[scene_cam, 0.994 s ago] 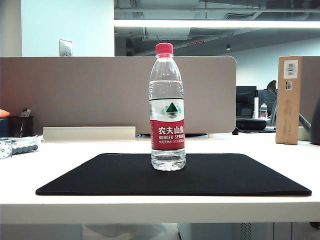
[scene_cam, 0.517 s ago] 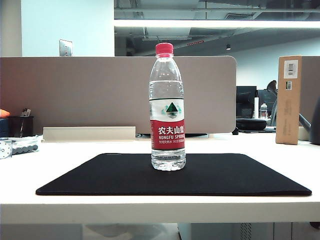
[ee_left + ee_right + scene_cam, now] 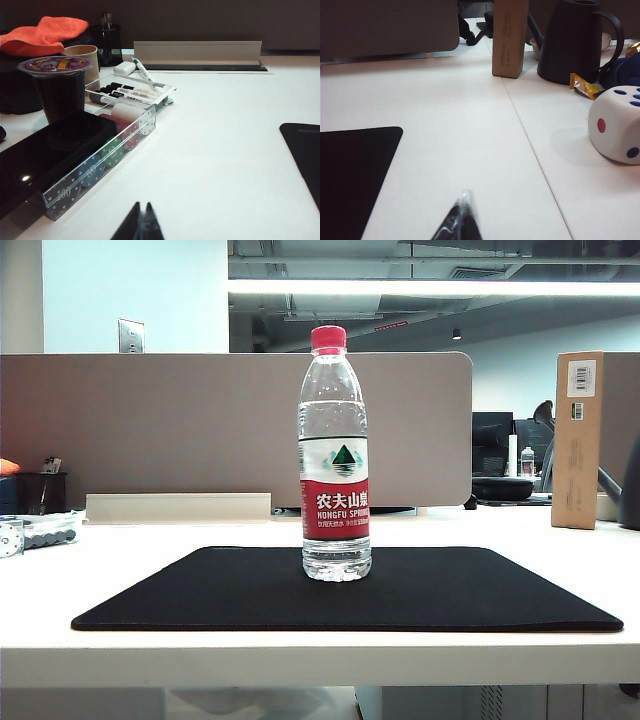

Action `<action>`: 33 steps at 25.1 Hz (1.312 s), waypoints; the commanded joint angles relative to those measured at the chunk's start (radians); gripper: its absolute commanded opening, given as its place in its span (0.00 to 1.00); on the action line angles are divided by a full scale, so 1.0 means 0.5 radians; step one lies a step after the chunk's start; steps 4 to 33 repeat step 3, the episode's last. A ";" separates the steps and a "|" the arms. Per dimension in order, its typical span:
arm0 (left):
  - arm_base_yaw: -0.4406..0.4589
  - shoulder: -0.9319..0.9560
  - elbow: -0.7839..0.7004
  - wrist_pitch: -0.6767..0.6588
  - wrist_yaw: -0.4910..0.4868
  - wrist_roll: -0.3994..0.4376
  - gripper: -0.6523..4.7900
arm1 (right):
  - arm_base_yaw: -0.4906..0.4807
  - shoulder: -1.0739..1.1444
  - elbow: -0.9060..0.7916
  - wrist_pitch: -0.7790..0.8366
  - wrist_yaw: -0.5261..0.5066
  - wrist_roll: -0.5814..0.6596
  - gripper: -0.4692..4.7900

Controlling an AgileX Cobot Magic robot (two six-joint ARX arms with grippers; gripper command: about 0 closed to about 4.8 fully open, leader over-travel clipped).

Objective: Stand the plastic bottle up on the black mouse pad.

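The plastic bottle [image 3: 335, 455], clear with a red cap and a red-and-white label, stands upright near the middle of the black mouse pad [image 3: 200, 595] in the exterior view. No gripper touches it. My left gripper [image 3: 142, 206] is shut and empty over the white table, with a corner of the pad [image 3: 305, 150] off to one side. My right gripper [image 3: 465, 194] is shut too, holding nothing, beside another corner of the pad [image 3: 355, 170]. Neither arm shows in the exterior view.
By the left gripper stand a clear tray of markers and tokens [image 3: 105, 150], a black phone [image 3: 45, 155], a sealed cup [image 3: 57, 87] and an orange cloth [image 3: 47, 35]. By the right gripper are a big white die [image 3: 615, 125], a black kettle [image 3: 575, 42] and a cardboard box [image 3: 509, 37].
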 commanded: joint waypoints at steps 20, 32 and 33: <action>-0.001 0.001 0.009 0.018 0.003 -0.006 0.11 | 0.002 0.002 -0.008 0.034 -0.004 0.006 0.09; -0.001 0.001 0.009 0.018 0.003 -0.006 0.11 | 0.002 0.002 -0.008 0.034 -0.004 0.006 0.09; -0.001 0.001 0.009 0.018 0.003 -0.006 0.11 | 0.002 0.002 -0.008 0.034 -0.004 0.006 0.09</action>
